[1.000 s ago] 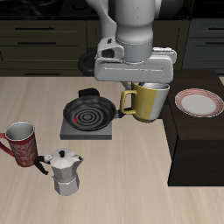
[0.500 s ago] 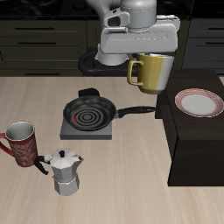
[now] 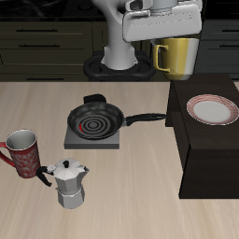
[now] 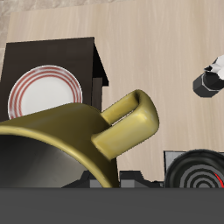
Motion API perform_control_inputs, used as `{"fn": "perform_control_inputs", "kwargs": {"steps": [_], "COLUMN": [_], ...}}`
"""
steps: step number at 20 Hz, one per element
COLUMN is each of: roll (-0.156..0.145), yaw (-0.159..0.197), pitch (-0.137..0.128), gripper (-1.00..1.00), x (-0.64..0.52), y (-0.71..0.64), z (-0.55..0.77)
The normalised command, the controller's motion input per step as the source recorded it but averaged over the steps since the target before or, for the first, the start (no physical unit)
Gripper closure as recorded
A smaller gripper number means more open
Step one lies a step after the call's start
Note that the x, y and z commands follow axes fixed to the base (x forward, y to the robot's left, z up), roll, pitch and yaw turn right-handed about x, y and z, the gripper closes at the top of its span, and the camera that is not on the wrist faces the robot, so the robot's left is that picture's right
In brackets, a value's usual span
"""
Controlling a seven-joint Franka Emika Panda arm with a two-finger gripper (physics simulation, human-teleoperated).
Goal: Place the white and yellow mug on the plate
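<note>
Our claw [image 3: 179,35] apparently gripping the glossy round mug [image 3: 177,58], fingers hidden from us, ringed plate [image 3: 213,110] below

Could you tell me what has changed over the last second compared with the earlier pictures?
The gripper has lifted the yellow mug higher and carried it sideways from beside the frying pan toward the plate; it now hangs behind the plate, not yet over it. The grip on the mug looks unchanged. The plate, frying pan, red mug and coffee pot stayed put.
</note>
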Motion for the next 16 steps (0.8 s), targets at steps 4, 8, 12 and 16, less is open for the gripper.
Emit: {"fn": "perform_control_inputs", "kwargs": {"steps": [4, 8, 12, 16], "roll": [-0.009, -0.027, -0.041, -0.005], "yaw": [-0.011, 0.003, -0.031, 0.000], "pitch": [-0.002, 0.053, 0.065, 0.044], "gripper": [1.00, 1.00, 1.00, 1.00], "x": [0.02, 0.07, 0.13, 0.09], "y": [0.17, 0.40, 0.23, 0.47], "z": [0.17, 0.18, 0.11, 0.15]}}
